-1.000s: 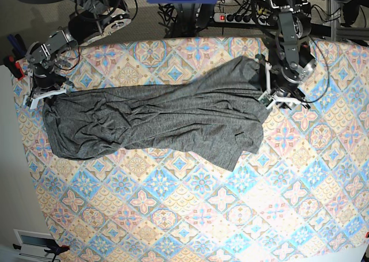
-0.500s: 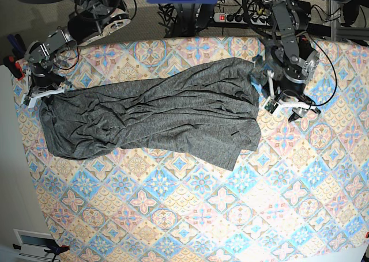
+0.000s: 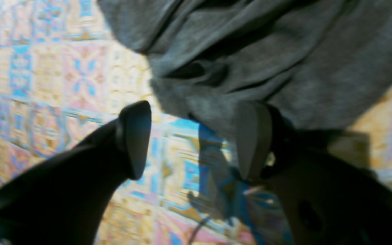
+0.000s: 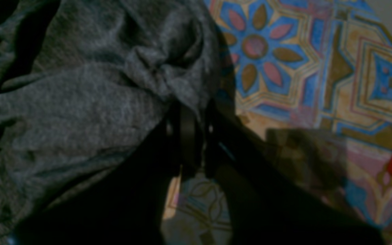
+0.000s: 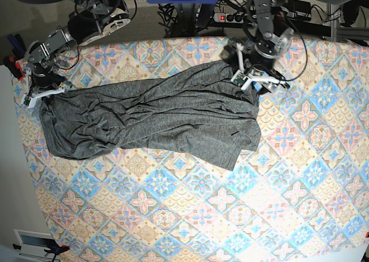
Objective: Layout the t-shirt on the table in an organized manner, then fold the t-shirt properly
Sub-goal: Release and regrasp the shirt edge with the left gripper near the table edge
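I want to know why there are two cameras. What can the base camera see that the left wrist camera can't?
Only the base view shows the whole shirt stretched across the table, plus the right gripper pinching its far end. Only the left wrist view shows, up close, the left gripper open, with nothing between its fingers. Both show grey shirt and patterned table.

Overhead base view, two close wrist views
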Controlling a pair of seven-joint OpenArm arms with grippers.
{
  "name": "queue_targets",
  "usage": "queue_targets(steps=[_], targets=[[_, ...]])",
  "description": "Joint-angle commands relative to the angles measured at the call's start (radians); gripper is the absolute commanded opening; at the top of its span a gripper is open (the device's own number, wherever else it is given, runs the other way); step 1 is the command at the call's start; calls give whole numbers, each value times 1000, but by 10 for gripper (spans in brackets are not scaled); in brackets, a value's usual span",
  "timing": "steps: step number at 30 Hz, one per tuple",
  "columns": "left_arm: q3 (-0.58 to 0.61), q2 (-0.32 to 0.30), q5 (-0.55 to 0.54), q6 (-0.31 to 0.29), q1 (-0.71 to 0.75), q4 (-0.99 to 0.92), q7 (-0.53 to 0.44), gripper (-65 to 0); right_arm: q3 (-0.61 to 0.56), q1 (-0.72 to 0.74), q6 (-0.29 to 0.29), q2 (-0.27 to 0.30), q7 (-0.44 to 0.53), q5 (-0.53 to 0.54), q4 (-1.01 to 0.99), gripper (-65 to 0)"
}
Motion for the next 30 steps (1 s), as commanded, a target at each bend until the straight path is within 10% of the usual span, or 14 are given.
queue_targets(steps=[1,17,30], targets=[[-3,16,-6,12,17,18,-7,-270,-1,10,-6,17,9,3,10,-650],[-73,21,-491,12,117,15,130,-270,-2,10,-6,17,9,2,7,-650],[-192,-14,-560,12,77,12,197,-270,-2,8,-6,17,9,2,7,-650]])
